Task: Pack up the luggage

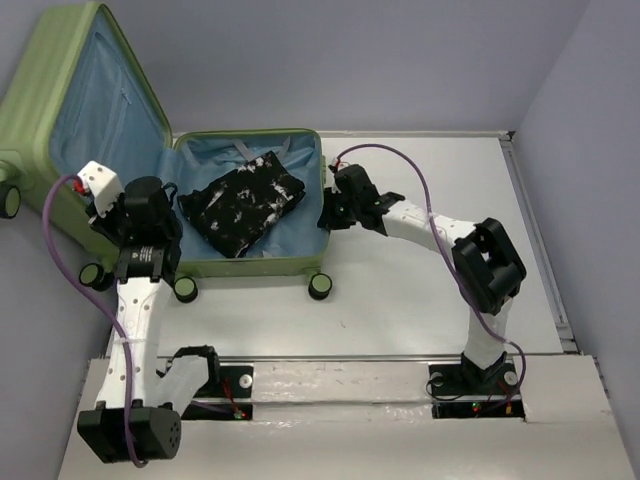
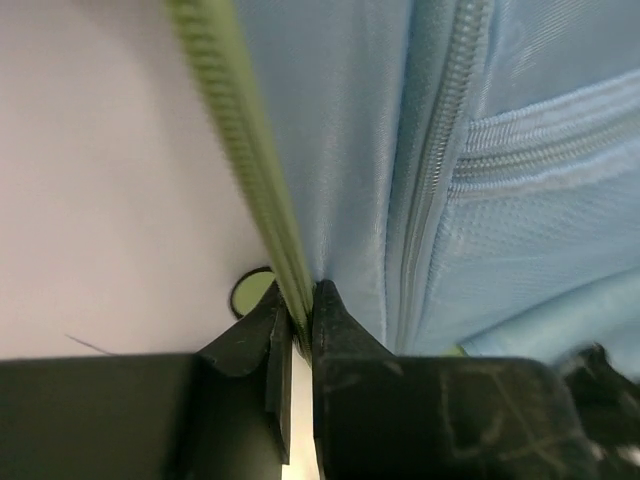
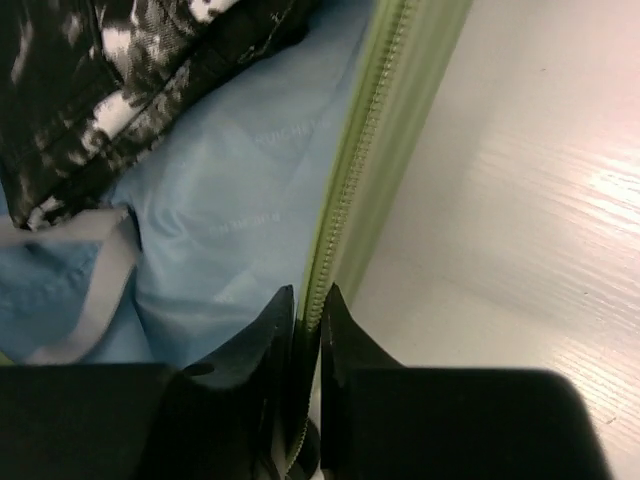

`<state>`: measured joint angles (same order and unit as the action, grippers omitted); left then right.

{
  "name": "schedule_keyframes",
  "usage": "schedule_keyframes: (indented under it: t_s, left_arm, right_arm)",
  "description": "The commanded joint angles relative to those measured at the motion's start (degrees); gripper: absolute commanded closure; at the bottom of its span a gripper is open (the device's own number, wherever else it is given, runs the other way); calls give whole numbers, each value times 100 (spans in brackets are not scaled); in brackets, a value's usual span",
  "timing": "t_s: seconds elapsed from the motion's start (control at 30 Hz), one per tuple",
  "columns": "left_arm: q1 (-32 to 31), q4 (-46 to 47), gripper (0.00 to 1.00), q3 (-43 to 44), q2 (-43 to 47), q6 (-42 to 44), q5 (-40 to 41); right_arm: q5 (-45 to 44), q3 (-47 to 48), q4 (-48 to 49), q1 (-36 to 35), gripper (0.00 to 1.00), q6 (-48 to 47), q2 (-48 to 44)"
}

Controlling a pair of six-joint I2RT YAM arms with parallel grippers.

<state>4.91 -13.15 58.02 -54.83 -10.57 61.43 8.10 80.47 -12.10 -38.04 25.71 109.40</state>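
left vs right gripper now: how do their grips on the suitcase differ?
Spot: left gripper pinches the rim of the raised lid; right gripper pinches the right end of the flat half. Surroundings: black-and-white cloth lies near the right gripper; the left gripper sees lining and a pocket zipper, just a bit of cloth. Shared: both shut on the green zipper edge.

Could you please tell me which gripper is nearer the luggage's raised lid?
Left: the left gripper pinches the rim of the lid; the right gripper pinches the opposite rim, across the cloth.
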Motion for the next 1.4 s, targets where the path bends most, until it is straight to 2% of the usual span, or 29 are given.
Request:
schedule_keyframes:
  t_s: [0.0,0.1,0.13,0.2,0.23,0.33,0.37,0.5,0.57,0.6,0.63,0.73,0.77,0.83,0.9,0.97,1.0,1.03,1.07,1.13,1.17,1.2,1.23,1.27,1.3,1.37]
  left_arm:
    - [-1766,655,94,-247,534,326,298]
    - [-3044,621,94,-379,631,249,1106]
    - [-3797,568,94,-388,675,22,1239]
    - [-4495,366,94,-397,614,-260,1564]
    - [-5125,96,94,-310,535,-636,1739]
    - [-5981,-170,94,-107,70,-1043,1890]
    - [-6497,-249,94,67,-79,-1227,1977]
    - [-7371,-259,94,622,-616,-1325,1917]
    - [-7530,-241,64,904,-643,-1316,1540]
    - [-7583,-215,45,1174,-626,-1308,1356]
    - [-7627,107,23,1351,-565,-1099,789]
    - [-7627,848,7,1483,-441,-333,-225]
    - [-7627,927,6,1754,-485,-262,-776]
    - [-7627,850,7,2106,-730,-95,-1262]
    - [-7610,735,7,2643,-976,-68,-1379]
    - [-7295,244,7,3223,-1230,-208,-1580]
    - [-7059,-62,7,3338,-1302,-278,-2156]
    - [-6708,-65,8,3443,-1363,-392,-2161]
    - [-5869,-344,9,3522,-1442,-759,-2858]
    - [-5091,-242,12,3375,-1443,-912,-3694]
    - [-4765,-180,12,3304,-1452,-938,-3847]
    - [-4127,-171,12,3286,-1539,-956,-3962]
    - [-3433,-162,12,3382,-1609,-1086,-4416]
    - [-3426,-144,12,3461,-1697,-1157,-4699]
    - [-2817,-136,12,3549,-1941,-1228,-4928]
    - [-2242,-144,12,3786,-2250,-1378,-5663]
  right_arm:
    - [-90,-233,418,60,93,-137,2]
    - [86,-329,620,60,93,-58,-16]
    - [78,-365,656,60,93,-40,-42]
    - [87,-418,691,60,93,-31,-68]
    - [148,-426,717,60,93,-40,-77]
    - [166,-470,761,60,93,-23,-121]
    - [140,-497,779,60,93,-31,-147]
    - [-106,-882,770,138,93,-146,-454]
    - [-72,-1111,770,349,93,-137,-631]
    - [-45,-1234,779,420,93,-128,-805]
    - [-19,-1487,814,560,93,-154,-894]
    - [-1,-1858,832,789,93,-207,-1219]
    - [25,-2103,841,981,93,-207,-1298]
    - [139,-2341,867,1175,93,-233,-1570]
    - [157,-2658,850,1387,93,-303,-1781]
    - [113,-2852,771,1536,93,-374,-2106]
    - [157,-2878,709,1737,93,-383,-2290]
    - [174,-2887,648,1834,93,-383,-2370]
    - [183,-2896,543,1949,93,-374,-2458]
    - [201,-2853,437,2239,93,-400,-2703]
    - [192,-2809,393,2335,93,-418,-2775]
    - [175,-2756,253,2423,87,-436,-2854]
    - [122,-2608,113,2598,81,-444,-2968]
    - [96,-2493,7,2670,71,-436,-3012]
    - [52,-2370,-107,2670,42,-401,-3074]
    - [-168,-1940,-397,2723,17,-444,-3232]
